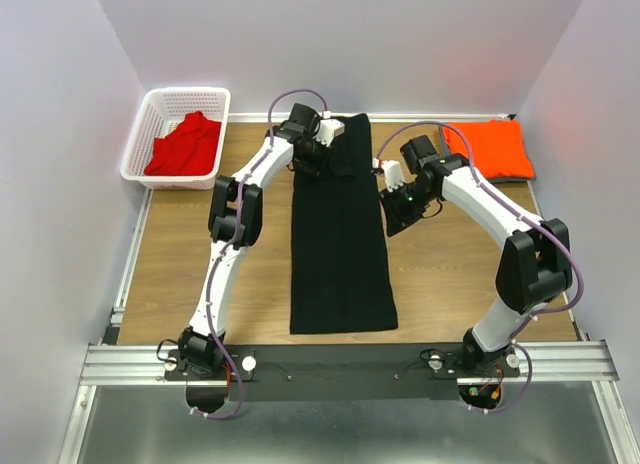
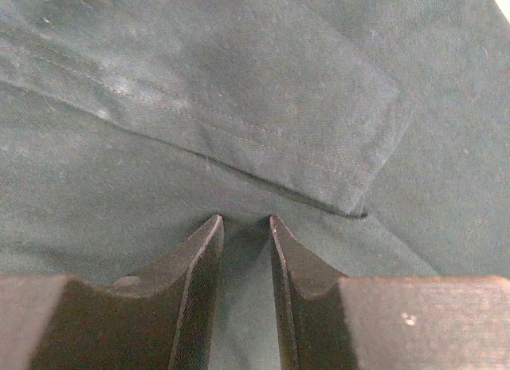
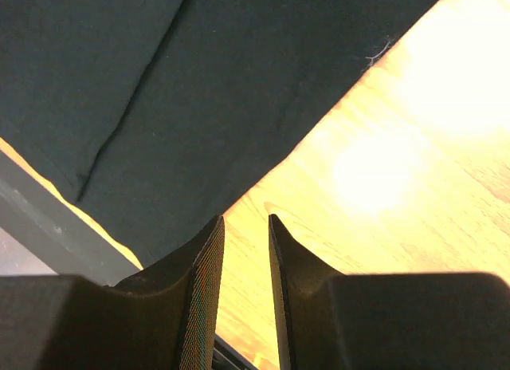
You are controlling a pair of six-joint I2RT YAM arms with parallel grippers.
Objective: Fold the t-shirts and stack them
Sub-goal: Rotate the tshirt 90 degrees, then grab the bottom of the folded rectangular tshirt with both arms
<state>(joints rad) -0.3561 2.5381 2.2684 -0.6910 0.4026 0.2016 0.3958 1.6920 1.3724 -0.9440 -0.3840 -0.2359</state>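
The black t-shirt (image 1: 340,244) lies folded into a long narrow strip down the middle of the table. My left gripper (image 1: 312,164) is over its far left part. In the left wrist view the gripper (image 2: 245,218) is narrowly open, with its tips down on the black cloth (image 2: 119,194) just below a folded-over sleeve (image 2: 263,91). My right gripper (image 1: 395,216) is beside the strip's right edge. In the right wrist view it (image 3: 245,218) is narrowly open and empty over bare wood, next to the black cloth (image 3: 199,83). The orange t-shirt (image 1: 490,149) lies folded at the back right. The red t-shirt (image 1: 185,146) lies crumpled in the basket.
A white mesh basket (image 1: 145,124) stands at the back left corner. Walls close in the table at the back and on both sides. Bare wooden table (image 1: 450,274) shows on both sides of the black strip. A metal rail (image 1: 350,362) runs along the near edge.
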